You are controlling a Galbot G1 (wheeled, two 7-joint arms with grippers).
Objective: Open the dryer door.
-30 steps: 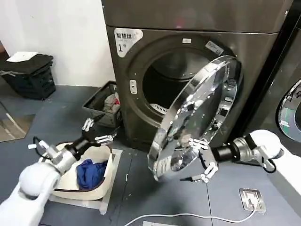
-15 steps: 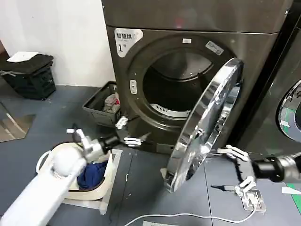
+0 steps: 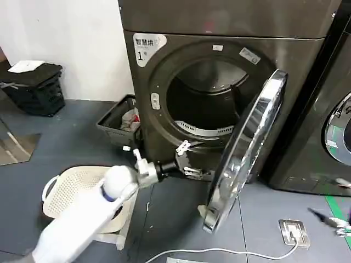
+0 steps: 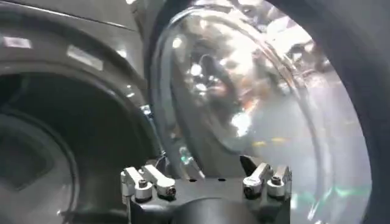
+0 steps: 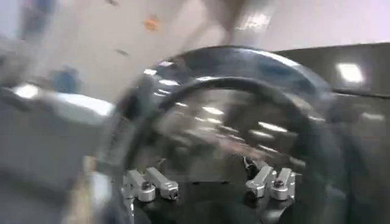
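Note:
The dryer door stands swung out to the right, nearly edge-on, its chrome rim toward me and the drum opening of the machine stickered "1" uncovered. My left gripper is open and holds nothing; it is low in front of the opening's bottom rim, just left of the door. In the left wrist view the left gripper faces the door's inner glass. My right gripper is at the far right edge, apart from the door. In the right wrist view the right gripper is open before a blurred chrome-ringed round door.
A white laundry basket sits on the floor under my left arm. A dark crate stands left of the machine, and a black basket farther left. The neighbouring black machine's door is at the right. A floor plate with a cable lies below the door.
The door has swung farther open to the right. My left gripper has moved from above the basket to the opening's lower rim. My right gripper has left the door and pulled back right.

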